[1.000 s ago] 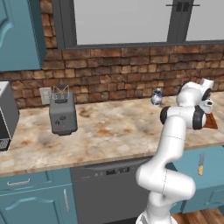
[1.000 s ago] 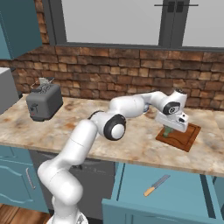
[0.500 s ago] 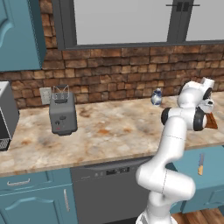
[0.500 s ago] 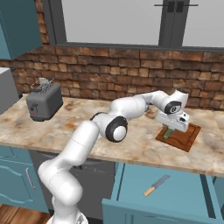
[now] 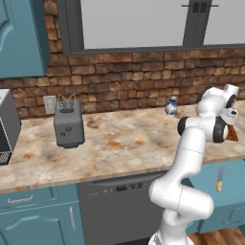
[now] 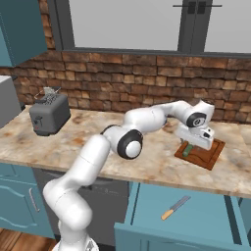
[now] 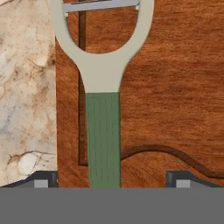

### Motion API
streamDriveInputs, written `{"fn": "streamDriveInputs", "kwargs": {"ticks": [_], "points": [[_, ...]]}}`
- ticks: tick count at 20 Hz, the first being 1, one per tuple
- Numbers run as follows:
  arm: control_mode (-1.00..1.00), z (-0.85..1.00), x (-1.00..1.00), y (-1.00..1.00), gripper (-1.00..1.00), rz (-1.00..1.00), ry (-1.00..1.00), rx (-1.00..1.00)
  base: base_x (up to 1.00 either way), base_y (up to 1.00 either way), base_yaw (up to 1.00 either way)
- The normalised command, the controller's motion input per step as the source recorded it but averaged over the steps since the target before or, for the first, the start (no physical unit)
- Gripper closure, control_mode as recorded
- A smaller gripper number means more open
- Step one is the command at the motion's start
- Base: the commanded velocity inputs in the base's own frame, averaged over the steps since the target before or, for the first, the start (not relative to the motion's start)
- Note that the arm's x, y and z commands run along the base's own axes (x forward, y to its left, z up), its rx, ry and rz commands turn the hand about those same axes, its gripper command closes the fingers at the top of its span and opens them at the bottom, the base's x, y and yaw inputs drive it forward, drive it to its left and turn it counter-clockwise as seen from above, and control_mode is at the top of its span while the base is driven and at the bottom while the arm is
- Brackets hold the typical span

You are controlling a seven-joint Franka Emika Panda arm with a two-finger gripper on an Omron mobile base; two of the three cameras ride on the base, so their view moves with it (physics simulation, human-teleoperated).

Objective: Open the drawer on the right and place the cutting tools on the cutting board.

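The green-handled peeler (image 7: 103, 140) lies flat on the reddish-brown cutting board (image 7: 175, 87), its curved cream head (image 7: 103, 48) pointing away from the hand. My gripper (image 7: 111, 179) hovers just over the handle and is open, its fingertips (image 7: 41, 179) well clear on each side. From the right base view the gripper (image 6: 195, 142) sits low over the cutting board (image 6: 208, 157) with the peeler (image 6: 186, 149) under it. The drawer (image 6: 206, 218) on the right stands pulled out, with the tan-handled knife (image 6: 175, 207) lying inside. The knife (image 5: 219, 179) also shows in the drawer (image 5: 208, 186).
A grey toaster (image 5: 68, 125) stands at the counter's left, with a microwave (image 5: 5, 127) beyond it. A small blue-and-white jar (image 5: 171, 106) sits by the brick wall. The dark dishwasher front (image 5: 119, 206) is below the counter.
The jaws have spread from nearly shut to wide, letting go of the peeler, which now rests on the cutting board. The arm has barely moved.
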Motion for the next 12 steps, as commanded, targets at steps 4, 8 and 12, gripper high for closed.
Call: {"fn": "streamDriveInputs", "kwargs": {"ticks": [4,8,12], "points": [[-1.00,0.12,-0.99,0.17,-1.00,0.00,-0.04,0.00,0.00,0.00,0.00],[-1.00,0.19,-0.97,0.28,-1.00,0.00,-0.07,0.00,0.00,0.00,0.00],[-1.00,0.21,-1.00,0.40,-1.00,0.00,-0.08,0.00,0.00,0.00,0.00]]}}
